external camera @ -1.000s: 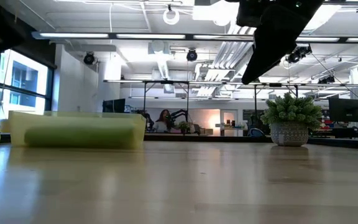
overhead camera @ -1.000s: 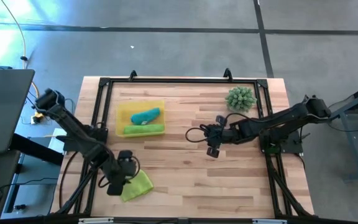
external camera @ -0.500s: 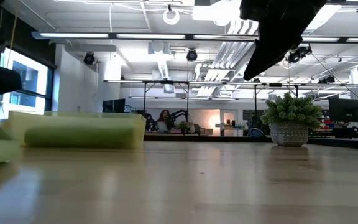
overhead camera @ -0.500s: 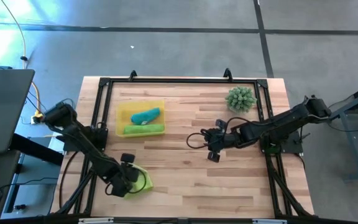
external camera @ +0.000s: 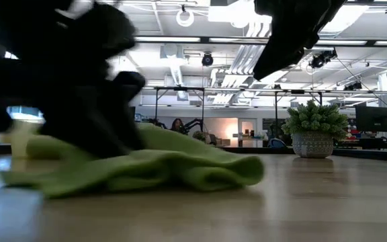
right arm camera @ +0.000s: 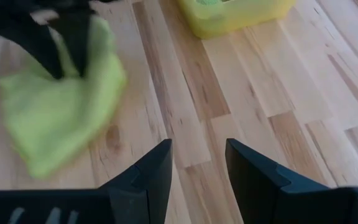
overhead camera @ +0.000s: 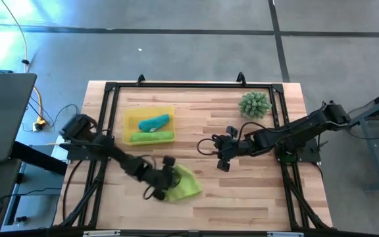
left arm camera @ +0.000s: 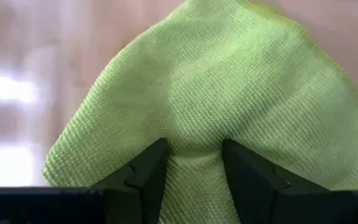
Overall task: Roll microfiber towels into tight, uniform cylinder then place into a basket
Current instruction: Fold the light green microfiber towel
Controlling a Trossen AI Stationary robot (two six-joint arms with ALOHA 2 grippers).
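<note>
Since a second ago the left gripper [overhead camera: 165, 179] has dragged the loose lime green towel [overhead camera: 181, 184] from the table's near-left corner toward its middle, while in the high view the yellow basket [overhead camera: 129, 122] holds a teal roll [overhead camera: 154, 122] and a lime roll [overhead camera: 152, 137]. In the low view the towel [external camera: 180, 165] lies rumpled, so a roll begun from these folds could come out lopsided. In the left wrist view its fingers [left arm camera: 148, 171] pinch a cloth ridge, a shallow hold that may slip; in the right wrist view the right gripper [right arm camera: 197, 165] hovers open and empty above bare wood.

Both arms are showing dark, near-black jointed links. Each tool, left tool [left arm camera: 194, 168] and right tool [right arm camera: 197, 168], is showing two dark angular fingers. A black cable [overhead camera: 206, 143] is looping beside the right one.
</note>
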